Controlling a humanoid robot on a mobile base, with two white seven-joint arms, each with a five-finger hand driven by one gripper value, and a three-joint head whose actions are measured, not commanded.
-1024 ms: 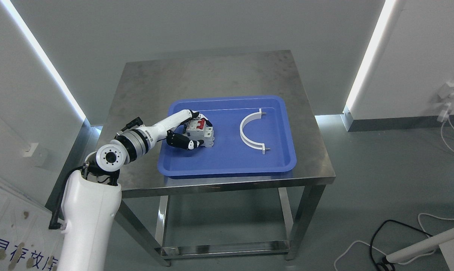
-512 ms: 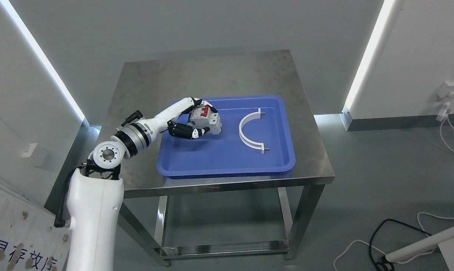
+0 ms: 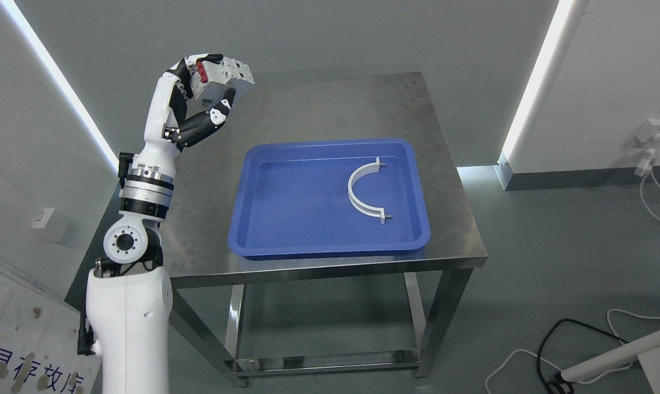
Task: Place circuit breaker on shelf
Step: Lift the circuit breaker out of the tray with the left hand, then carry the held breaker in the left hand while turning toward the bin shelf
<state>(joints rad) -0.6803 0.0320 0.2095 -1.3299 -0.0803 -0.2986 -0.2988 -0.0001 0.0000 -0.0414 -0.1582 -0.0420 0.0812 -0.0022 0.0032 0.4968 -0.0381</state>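
My left hand [image 3: 209, 90] is raised high above the table's far left corner, forearm nearly upright. Its fingers are shut on the circuit breaker [image 3: 223, 79], a white-grey block with red switches, held tilted in the air. The blue tray [image 3: 286, 241] on the steel table [image 3: 319, 104] holds only a white curved bracket [image 3: 360, 191]. No shelf shows in this view. My right arm is out of view.
Walls with bright light strips stand behind and to both sides of the table. Cables [image 3: 559, 339] and a white pole [image 3: 619, 355] lie on the floor at the lower right. A white board with printed characters [image 3: 12, 350] is at the lower left.
My left hand has lifted the circuit breaker out of the blue tray and swung it up and to the left, high above the table's far left corner.
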